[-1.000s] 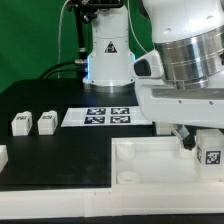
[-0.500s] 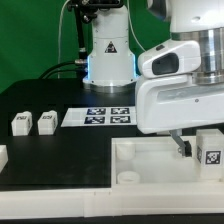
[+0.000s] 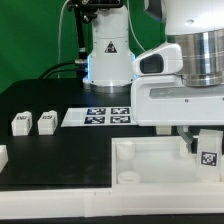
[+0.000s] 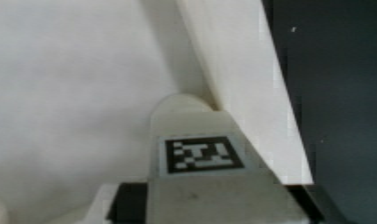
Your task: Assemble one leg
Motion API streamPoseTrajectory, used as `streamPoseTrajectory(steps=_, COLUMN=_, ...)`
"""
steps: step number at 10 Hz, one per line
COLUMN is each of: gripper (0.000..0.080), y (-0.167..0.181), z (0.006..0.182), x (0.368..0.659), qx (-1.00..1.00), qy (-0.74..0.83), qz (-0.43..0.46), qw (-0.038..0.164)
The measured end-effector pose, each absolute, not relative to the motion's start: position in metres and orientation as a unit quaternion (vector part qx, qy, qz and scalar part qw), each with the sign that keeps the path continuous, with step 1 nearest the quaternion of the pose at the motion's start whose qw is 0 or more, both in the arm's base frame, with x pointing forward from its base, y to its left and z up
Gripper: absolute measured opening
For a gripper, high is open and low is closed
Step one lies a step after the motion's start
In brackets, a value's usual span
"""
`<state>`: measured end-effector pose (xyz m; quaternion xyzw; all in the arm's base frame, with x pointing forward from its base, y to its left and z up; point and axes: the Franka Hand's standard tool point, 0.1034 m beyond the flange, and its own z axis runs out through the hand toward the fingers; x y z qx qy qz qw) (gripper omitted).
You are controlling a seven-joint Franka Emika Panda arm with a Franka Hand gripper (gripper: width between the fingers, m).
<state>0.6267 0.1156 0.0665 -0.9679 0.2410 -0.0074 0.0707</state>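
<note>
My gripper (image 3: 203,140) is shut on a leg (image 3: 208,150), a small white block with a black-and-white marker, and holds it upright at the exterior view's right. The leg stands over the right end of the large white tray-like part (image 3: 150,165). In the wrist view the leg (image 4: 203,150) sits between my gripper's (image 4: 211,205) dark pads (image 4: 146,200), its far end against the tray's inner wall (image 4: 220,60). Two more legs (image 3: 20,123) (image 3: 46,122) stand at the left, and another (image 3: 3,155) stands behind the tray, partly hidden by the arm.
The marker board (image 3: 100,116) lies flat behind the tray, in front of the arm's white base (image 3: 108,55). The tray has a round socket (image 3: 128,172) near its left front corner. The table is black.
The arm's wrist has shifted and turned above the tray's right end. The held leg stays in about the same spot, and its marker now looks tilted.
</note>
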Motion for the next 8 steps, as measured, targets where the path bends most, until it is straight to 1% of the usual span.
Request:
streamPoseTrajectory(steps=1, gripper=0.0298, y=0.1130, z=0.0683, x=0.6286, qx=-0.932, qy=0.353, qz=0.005, qw=0.077)
streamPoseTrajectory(steps=3, gripper=0.0298, y=0.1147, z=0.0670, x=0.6261, qx=-0.823, qy=0.558, qz=0.049, qw=0.098)
streamPoseTrajectory(steps=5, gripper=0.0296, y=0.1188, z=0.0666, x=0.6250, qx=-0.750, qy=0.650, qz=0.077, qw=0.100)
streamPoseTrajectory(steps=7, gripper=0.0296, y=0.1209, z=0.0656, x=0.6238, qx=-0.725, qy=0.677, qz=0.082, qw=0.096)
streamPoseTrajectory(steps=8, gripper=0.0296, y=0.1209, z=0.0655, x=0.6237, qx=-0.737, qy=0.664, qz=0.080, qw=0.097)
